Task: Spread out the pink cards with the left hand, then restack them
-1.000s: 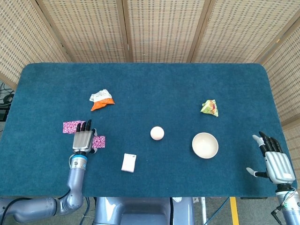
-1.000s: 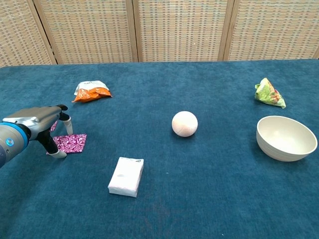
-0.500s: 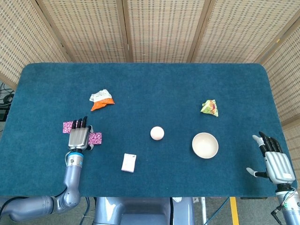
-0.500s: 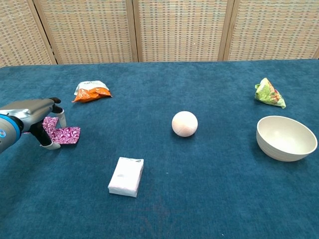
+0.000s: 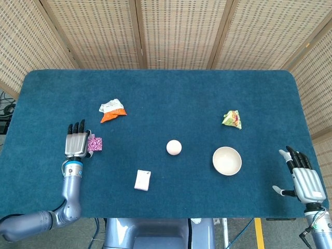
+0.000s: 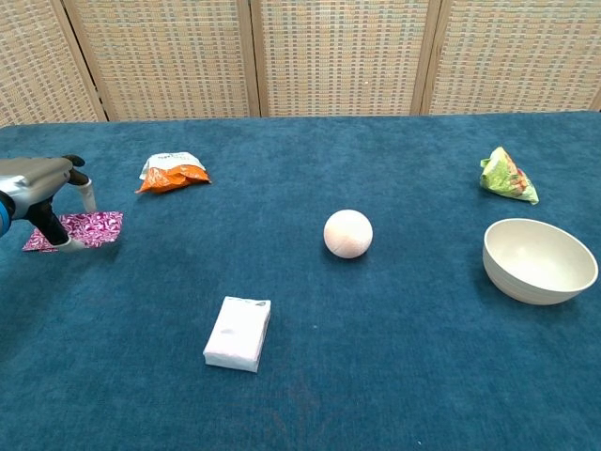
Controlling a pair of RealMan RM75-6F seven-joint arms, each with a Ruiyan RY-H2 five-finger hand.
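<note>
Two flat patterned pink cards (image 6: pixel 89 227)

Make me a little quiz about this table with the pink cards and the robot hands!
1. True or false: the left hand is over the pink cards.
2. Which thing lies nearest the white bowl? A: white packet B: green snack bag C: orange and white snack bag
3. Fill in: the right hand holds ____.

Key
1. True; the fingers hold one card over the other in the chest view.
2. B.
3. Nothing; its fingers are spread at the table's edge.
</note>
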